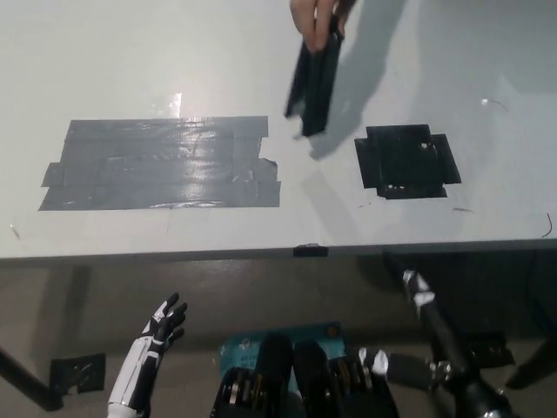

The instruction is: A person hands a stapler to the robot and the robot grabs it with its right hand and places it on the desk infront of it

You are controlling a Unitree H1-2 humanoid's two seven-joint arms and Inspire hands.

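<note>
Head view looks steeply down on a pale white counter (130, 52) that fills the upper two thirds of the picture, its near edge running across just below the middle.

Largest thing on it is a wide rectangle of grey tape (161, 163) laid in overlapping strips at the left, shiny where the light catches it. To the right, well apart from the grey patch, sits a smaller square of black tape (406, 161) with ragged corners.

Between the two patches and farther back, a black stapler (314, 83) hangs above the counter, long and narrow, tilted so its lower end points down toward the near side. A person's hand (318, 17) holds it by the upper end at the top edge of the picture, and the stapler's shadow falls on the counter to its right. A small dark tab (311, 251) sits on the counter's near edge, roughly below the stapler.

Below the counter edge, the robot's white left hand (164, 326) rests at lower left, fingers apart and holding nothing. The black right arm (448, 348) rises from the bottom right, and the right hand (418, 292) at its tip sits just under the counter edge, well apart from the stapler; whether its fingers are spread or closed cannot be told.
</note>
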